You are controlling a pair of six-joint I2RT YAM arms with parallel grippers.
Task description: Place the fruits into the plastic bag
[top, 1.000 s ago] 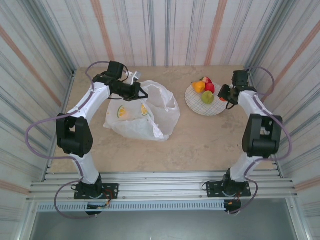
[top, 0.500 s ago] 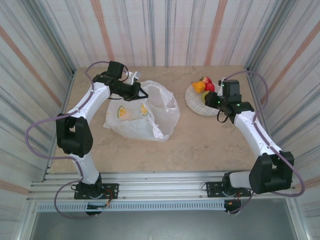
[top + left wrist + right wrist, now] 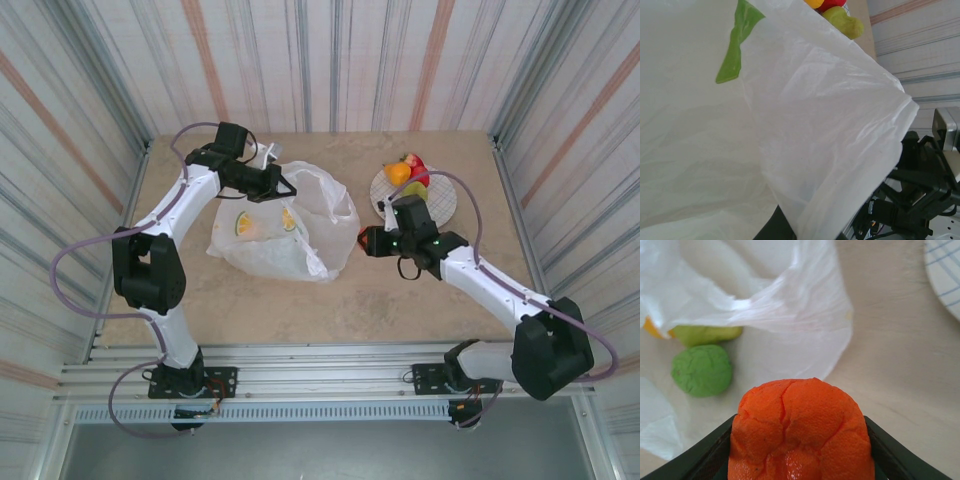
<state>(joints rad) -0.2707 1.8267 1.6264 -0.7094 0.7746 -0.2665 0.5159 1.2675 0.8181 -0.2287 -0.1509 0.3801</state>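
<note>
Thin white film from above: the plastic bag [image 3: 300, 240] lies left of centre on the counter [image 3: 300, 310], its rim pinched shut in the left pincer [image 3: 283, 188]. In the left wrist view that film sags limp and slippery, so we judge the rim the place to hold. In the right wrist view the right pincer [image 3: 800, 450] stands half apart, clamped on an orange fruit [image 3: 800, 415] that we judge light and squashy, at the bag's mouth.

bag [image 3: 815, 125] — thin white plastic film, translucent, crinkled, slight sheen. orange fruit [image 3: 800, 432]: rough, cracked peel-like skin, wet-looking gloss low down. green fruit [image 3: 702, 370]: matt, pebbly. table [image 3: 900, 355] — smooth matt beige, stone-look. plate [image 3: 945, 275]: smooth white, blue grid lines. rails [image 3: 320, 375]: bare ribbed metal. walls [image 3: 330, 60]: corrugated striped sheet, matt.
</note>
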